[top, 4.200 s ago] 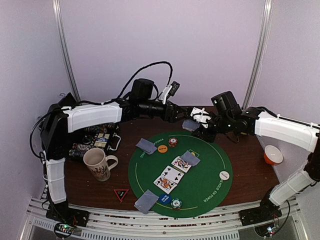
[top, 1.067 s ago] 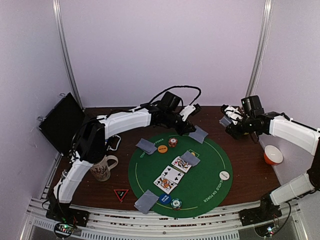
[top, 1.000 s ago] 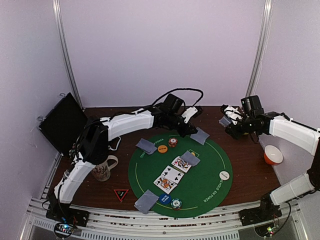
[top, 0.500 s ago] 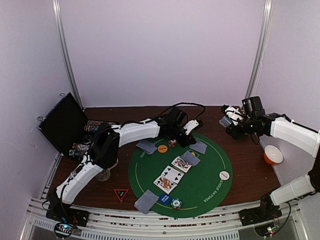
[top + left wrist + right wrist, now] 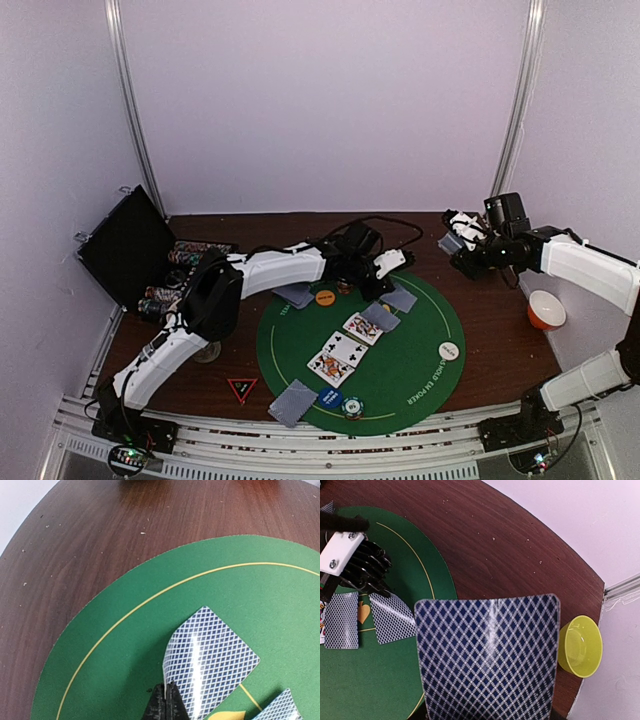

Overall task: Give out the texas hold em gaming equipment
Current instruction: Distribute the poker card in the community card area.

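Note:
On the round green mat, my left gripper is shut on the curled-up edge of a face-down playing card that lies at the mat's far side. My right gripper hovers over the bare wood at the far right, shut on a stack of playing cards whose blue diamond back hides its jaws. More face-down cards and three face-up cards rest on the mat. An orange button, a white button, a blue button and a teal-white chip stack lie there too.
An open black case with chip rows stands at the far left. An orange bowl sits at the right edge. A red triangle marker lies near the front left.
My left gripper has come nearer and to the right with its card, lowering it onto the mat. The right arm has stayed put with its cards.

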Controlling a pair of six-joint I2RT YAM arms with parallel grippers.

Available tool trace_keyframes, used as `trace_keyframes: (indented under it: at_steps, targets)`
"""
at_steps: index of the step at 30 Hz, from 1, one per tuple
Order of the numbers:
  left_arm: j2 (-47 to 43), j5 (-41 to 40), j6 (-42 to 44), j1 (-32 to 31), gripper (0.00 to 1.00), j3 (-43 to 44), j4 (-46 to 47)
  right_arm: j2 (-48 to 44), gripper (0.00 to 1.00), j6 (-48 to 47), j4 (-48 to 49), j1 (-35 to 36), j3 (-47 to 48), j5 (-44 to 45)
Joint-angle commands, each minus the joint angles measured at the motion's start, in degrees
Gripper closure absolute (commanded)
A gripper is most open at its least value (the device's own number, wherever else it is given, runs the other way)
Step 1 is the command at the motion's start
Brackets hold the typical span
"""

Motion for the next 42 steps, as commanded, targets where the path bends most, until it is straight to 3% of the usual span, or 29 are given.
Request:
trace_keyframes:
  at_steps: [1, 7, 23, 28, 42]
  targets:
    - [0.6, -2.6, 4.6, -0.3, 1.0, -0.1, 1.3, -1.6, 0.54, 0.9, 0.2, -0.3, 0.0, -0.8]
    - [0.0, -1.8, 7.6, -0.3, 1.0, -2.5, 0.8, -1.7, 0.54, 0.9, 0.1, -0.3, 0.0, -1.1]
    - [-2.1, -2.9, 5.2, -0.3, 1.0, -5.7, 3.7, -1.9, 0.54, 0.8, 0.0, -0.3, -0.1, -1.5]
    - [-3.2, -3.5, 4.5, -0.3, 0.79, -7.1, 3.7, -1.8, 0.54, 0.7, -0.1, -0.3, 0.0, -1.5]
    - [-11.3, -4.9, 0.9, -0.3, 0.5, -8.1, 7.2, -2.0, 0.54, -0.2, -2.7, -0.3, 0.4, -2.8]
